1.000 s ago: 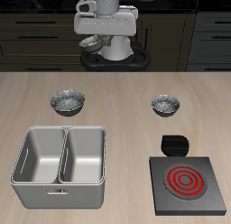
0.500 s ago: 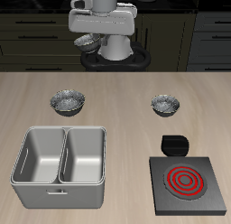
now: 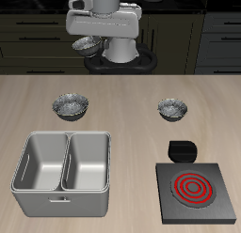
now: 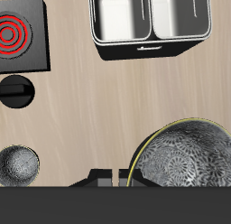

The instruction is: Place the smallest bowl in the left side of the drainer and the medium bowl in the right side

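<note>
High at the table's back, the gripper (image 3: 97, 38) hangs with a wide speckled bowl (image 4: 185, 164) close under it; the jaws grip that bowl. Outward toward the table's front, the largest bowl (image 3: 72, 106) sits on the tabletop at about 12 o'clock from the drainer (image 3: 63, 188), and a smaller bowl (image 3: 172, 109) at about 2 o'clock, at 12 o'clock from the stove (image 3: 196, 191). Both drainer compartments are empty, so neither placement is done but, with a bowl in the grip, the task is already under way.
</note>
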